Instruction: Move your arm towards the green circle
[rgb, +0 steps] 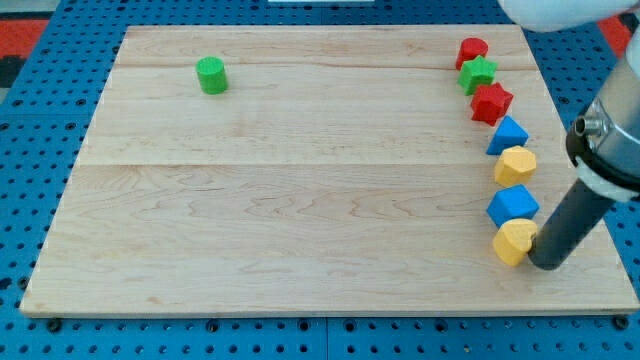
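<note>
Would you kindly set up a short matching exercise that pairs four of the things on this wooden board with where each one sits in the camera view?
Column one:
1. green cylinder-shaped block
2. green star-shaped block
3. yellow heart-shaped block
4. my tip, the dark rod's lower end

Column two:
A. at the view's bottom right, just right of the lowest yellow block
B. alone near the view's top left
C. lowest block in the column along the view's right
D. between two red blocks near the view's top right

Pairs: 1-B, 2-D, 3-C, 4-A
</note>
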